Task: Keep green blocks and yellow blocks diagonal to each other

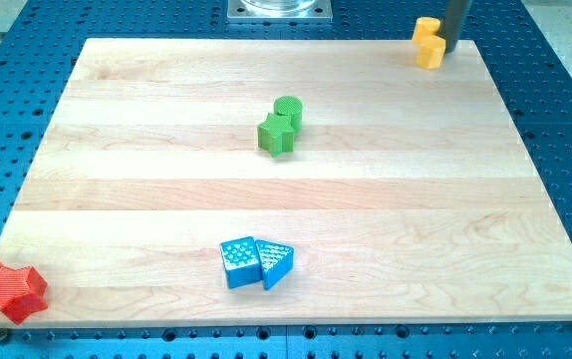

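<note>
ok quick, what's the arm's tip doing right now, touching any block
My tip: no pincer to open or close, holding nothing; it sits at the view's top right, right beside the yellow blocks. Actual contact cannot be told.

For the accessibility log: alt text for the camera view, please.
A dark rod's tip touches two yellow blocks at the wooden board's top right corner. A green cylinder and green star sit mid-board, two blue blocks near the bottom, two red blocks bottom left.

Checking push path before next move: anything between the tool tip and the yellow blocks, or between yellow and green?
Nothing visible. My tip sits right beside the yellow blocks at the view's top right. The bare board lies between them and the green blocks.
</note>
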Robot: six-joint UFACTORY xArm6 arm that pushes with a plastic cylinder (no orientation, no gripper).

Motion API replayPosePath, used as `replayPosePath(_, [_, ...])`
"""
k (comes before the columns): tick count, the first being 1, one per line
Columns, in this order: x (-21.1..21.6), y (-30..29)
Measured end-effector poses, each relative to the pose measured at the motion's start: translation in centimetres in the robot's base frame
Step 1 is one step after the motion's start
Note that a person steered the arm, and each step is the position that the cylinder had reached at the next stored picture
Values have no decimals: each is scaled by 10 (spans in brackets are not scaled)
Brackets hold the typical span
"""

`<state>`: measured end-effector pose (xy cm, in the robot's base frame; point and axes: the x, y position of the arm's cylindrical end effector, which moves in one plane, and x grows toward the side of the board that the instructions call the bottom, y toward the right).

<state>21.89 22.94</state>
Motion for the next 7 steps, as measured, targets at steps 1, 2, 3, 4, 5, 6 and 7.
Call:
replayPosePath(1, [38, -15])
replayPosePath(2, [14, 45])
replayPosePath(3, [-27, 66])
replayPosePath(4, [-28, 65])
replayPosePath(5, [-28, 59])
replayPosePath(6, [-27, 42])
replayPosePath(7, [-27, 9])
